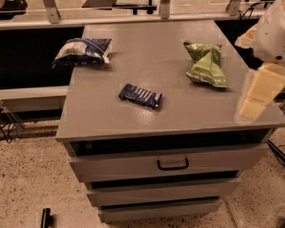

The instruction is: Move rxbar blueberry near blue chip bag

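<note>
Currently: gripper (pixel 251 109) over front right corner of tabletop (pixel 133 125), apart from every item. Released or clenched: released.

Count: one blue bar (pixel 140 95), one blue chip bag (pixel 83 51), one green bag (pixel 206 63).

Blue bar lies flat near tabletop centre, toward front, well apart from blue chip bag. Blue chip bag sits at back left corner, overhanging left edge. Green bag sits at back right, nearest item to gripper.

Arm (pixel 278 30) enters from upper right, white casing, gripper pointing down and slightly left.
</note>
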